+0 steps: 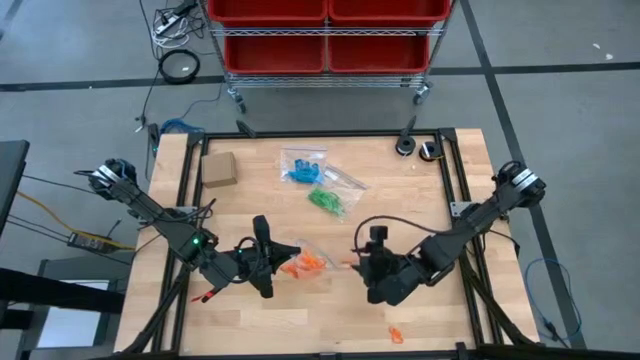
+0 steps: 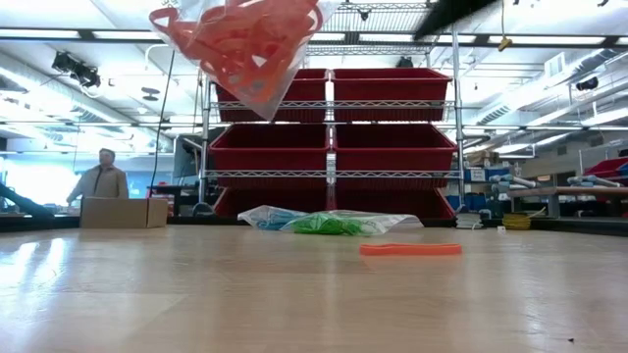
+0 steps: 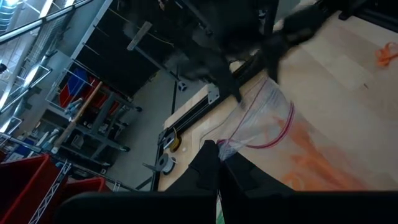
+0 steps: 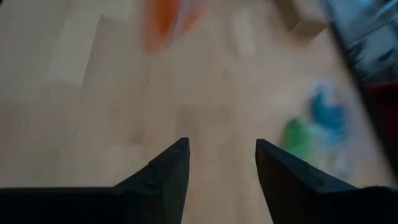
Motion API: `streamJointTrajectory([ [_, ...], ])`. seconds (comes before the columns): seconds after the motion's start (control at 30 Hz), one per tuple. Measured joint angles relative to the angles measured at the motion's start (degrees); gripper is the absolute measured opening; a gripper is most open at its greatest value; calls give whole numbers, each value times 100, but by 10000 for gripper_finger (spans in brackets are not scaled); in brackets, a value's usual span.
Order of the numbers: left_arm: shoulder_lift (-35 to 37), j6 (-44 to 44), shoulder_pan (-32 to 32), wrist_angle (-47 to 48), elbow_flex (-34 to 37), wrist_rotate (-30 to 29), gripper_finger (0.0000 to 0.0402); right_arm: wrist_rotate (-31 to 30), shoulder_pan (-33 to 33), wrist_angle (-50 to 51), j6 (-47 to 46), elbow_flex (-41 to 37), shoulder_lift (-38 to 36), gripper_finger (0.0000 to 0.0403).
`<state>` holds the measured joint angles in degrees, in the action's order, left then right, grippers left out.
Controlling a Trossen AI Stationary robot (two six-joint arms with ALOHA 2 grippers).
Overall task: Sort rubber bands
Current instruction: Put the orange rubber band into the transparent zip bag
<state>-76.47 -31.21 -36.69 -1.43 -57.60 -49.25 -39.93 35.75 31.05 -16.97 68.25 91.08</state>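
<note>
A loose orange rubber band [image 1: 396, 333] lies near the bench's [image 1: 430, 200] front edge, apart from both tools. Right tool [image 1: 366, 262]: fingers spread, empty. Left tool [image 1: 268, 250]: clamped on a clear bag of orange rubber bands [image 1: 305, 263], lifted. Farther back lie the green bag [image 1: 325, 200] and blue bag [image 1: 303, 168].

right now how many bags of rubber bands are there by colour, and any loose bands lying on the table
blue bag: 1
green bag: 1
orange bag, pinched by the shut left gripper and lifted: 1
loose orange bands: 1 near the front edge, 1 by the open right gripper
total: 3 bags, 2 loose bands
</note>
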Motion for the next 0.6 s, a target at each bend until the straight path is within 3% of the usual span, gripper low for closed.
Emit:
streamJointTrajectory([
  [0.23,0,1,0,0,0,0,6,310,-183,-2730,-363,-2112,16,167],
  [0.33,0,1,0,1,0,1,6,759,-394,-3672,-450,-2804,91,165],
  [0.53,0,1,0,-46,0,0,6,1757,-690,-4880,-337,-3302,656,158],
  [0.6,0,1,0,-47,0,0,6,1820,-725,-5010,-185,-3246,909,156],
])
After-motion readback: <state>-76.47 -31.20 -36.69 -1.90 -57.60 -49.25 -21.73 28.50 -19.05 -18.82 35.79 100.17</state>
